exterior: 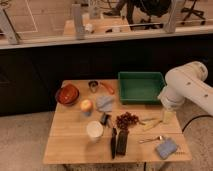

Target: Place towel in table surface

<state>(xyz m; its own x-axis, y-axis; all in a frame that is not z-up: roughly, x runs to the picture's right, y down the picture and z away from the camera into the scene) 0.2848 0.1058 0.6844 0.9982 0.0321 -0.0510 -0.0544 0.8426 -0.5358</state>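
Note:
A grey-blue towel (pixel 105 103) lies crumpled on the wooden table (pixel 70 147), near the middle, between an apple (pixel 86 105) and the green bin (pixel 141 86). My white arm (pixel 186 86) comes in from the right. Its end with the gripper (pixel 167 115) hangs over the table's right edge, well to the right of the towel and apart from it. Nothing shows in the gripper.
A red bowl (pixel 67 94), a metal cup (pixel 93 86) and an orange item (pixel 108 88) sit at the back. A white cup (pixel 94 130), two dark long objects (pixel 118 142), a dark red cluster (pixel 126 120), a spoon (pixel 150 140) and a blue sponge-like item (pixel 166 148) lie nearer the front.

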